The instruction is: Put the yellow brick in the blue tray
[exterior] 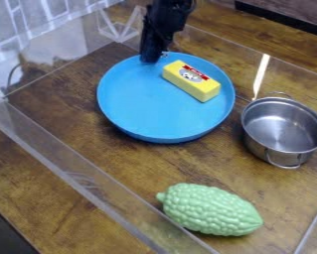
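The yellow brick [192,81], with its white-and-red label facing up, lies inside the blue tray [141,104] towards the far right of the dish. My gripper [151,55] comes down from the top of the view onto the tray's far rim. Its dark fingers are shut, and they appear to pinch that rim. The brick sits just right of the fingers and does not touch them.
A shiny steel pot [283,129] stands right of the tray, close to its rim. A bumpy green gourd toy [210,209] lies near the front. A clear plastic wall runs along the left and front of the wooden table.
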`<state>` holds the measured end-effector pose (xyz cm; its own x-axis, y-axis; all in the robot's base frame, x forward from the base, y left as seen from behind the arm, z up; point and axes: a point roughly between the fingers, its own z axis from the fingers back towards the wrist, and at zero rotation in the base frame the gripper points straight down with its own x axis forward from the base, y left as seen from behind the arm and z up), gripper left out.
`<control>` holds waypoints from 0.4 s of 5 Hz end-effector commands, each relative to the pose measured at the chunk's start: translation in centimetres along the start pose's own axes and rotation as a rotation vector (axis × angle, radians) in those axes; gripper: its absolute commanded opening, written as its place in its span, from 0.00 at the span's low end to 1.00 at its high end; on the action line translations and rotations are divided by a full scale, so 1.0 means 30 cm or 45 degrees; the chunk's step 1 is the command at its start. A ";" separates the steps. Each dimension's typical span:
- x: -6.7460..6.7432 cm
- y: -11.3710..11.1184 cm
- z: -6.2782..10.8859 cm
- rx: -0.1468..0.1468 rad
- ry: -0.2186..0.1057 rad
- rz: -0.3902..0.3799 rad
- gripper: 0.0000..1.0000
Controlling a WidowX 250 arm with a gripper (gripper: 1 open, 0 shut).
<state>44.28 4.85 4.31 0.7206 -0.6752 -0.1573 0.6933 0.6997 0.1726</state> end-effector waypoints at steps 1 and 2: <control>-0.020 0.058 0.053 0.060 -0.062 0.034 0.00; -0.024 0.053 0.044 0.059 -0.065 0.019 0.00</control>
<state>44.13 5.09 3.73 0.7070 -0.6900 -0.1552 0.7072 0.6871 0.1665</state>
